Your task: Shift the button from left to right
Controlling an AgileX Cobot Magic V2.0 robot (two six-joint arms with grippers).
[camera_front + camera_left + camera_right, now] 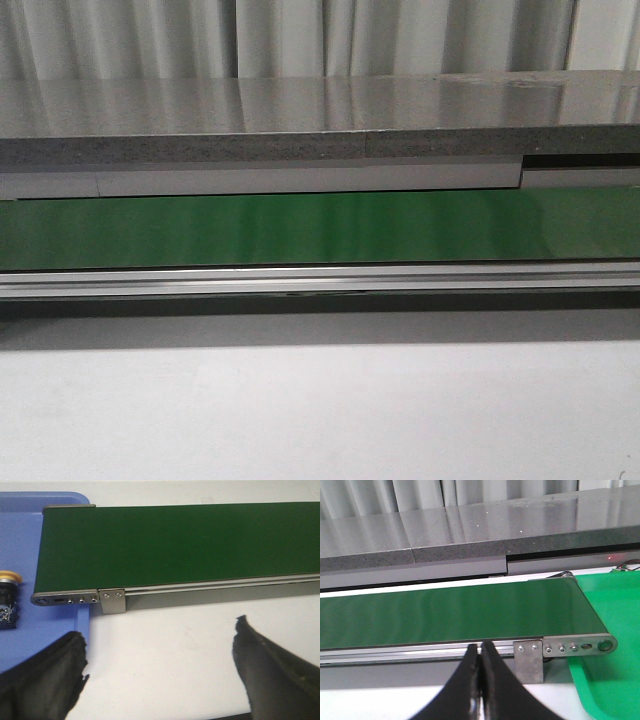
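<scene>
The button (7,598), orange-yellow cap on a black body, lies on the blue tray (45,635) at the edge of the left wrist view, partly cut off. My left gripper (160,630) hangs open over the white table in front of the green conveyor belt (190,545), with nothing between its fingers; the button is off to one side of it. My right gripper (480,647) is shut with its fingertips together and nothing in them, just before the belt's (445,615) other end. Neither gripper shows in the front view.
The green conveyor belt (320,228) runs across the front view with a metal rail (320,280) along its near side and a grey shelf (300,120) behind. A green tray (615,680) lies by the belt's right end. White table (320,410) lies in front.
</scene>
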